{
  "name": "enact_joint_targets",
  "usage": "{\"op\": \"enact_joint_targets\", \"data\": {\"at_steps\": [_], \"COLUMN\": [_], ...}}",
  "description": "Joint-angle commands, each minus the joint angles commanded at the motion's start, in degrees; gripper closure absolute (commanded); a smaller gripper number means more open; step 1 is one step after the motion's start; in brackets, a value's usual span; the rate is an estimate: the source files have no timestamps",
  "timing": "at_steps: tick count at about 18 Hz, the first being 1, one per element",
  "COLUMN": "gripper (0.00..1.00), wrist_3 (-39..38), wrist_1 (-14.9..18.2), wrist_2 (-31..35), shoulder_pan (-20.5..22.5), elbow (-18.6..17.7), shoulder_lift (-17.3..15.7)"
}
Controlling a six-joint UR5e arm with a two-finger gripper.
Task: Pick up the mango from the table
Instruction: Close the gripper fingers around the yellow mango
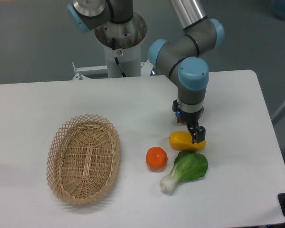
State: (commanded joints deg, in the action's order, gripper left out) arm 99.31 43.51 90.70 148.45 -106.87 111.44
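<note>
The mango (183,140), a glossy yellow oblong fruit with an orange left end, lies on the white table (237,156) right of centre. My gripper (195,135) has come down from above over the mango's right end. One dark finger (198,134) stands in front of the fruit and the other is in view beyond it, up to the left. The jaws are wide open just above the mango, and they do not press on it. The mango still looks to rest on the table.
A round orange (156,157) lies just left of and below the mango. A green bok choy (189,168) lies right under it, close to the gripper. A woven wicker basket (83,158) sits at the left.
</note>
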Motion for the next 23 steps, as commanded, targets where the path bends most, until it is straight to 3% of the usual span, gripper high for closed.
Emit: {"op": "enact_joint_targets", "data": {"at_steps": [14, 15, 17, 19, 21, 23], "gripper": [0.00, 0.03, 0.28, 0.34, 0.48, 0.52], "wrist_3": [1.9, 1.9, 1.9, 1.9, 1.8, 1.9], "wrist_1": [-2.1, -2.1, -2.1, -2.1, -2.1, -2.1], "wrist_2": [1.2, 1.2, 1.2, 1.2, 1.2, 1.2], "shoulder_pan": [-1.6, -1.6, -1.6, -1.6, -1.6, -1.5], "elbow": [-1.7, -1.7, -1.6, -1.2, -1.0, -1.0], "shoulder_lift": [2.2, 2.3, 2.2, 2.1, 2.0, 1.8]}}
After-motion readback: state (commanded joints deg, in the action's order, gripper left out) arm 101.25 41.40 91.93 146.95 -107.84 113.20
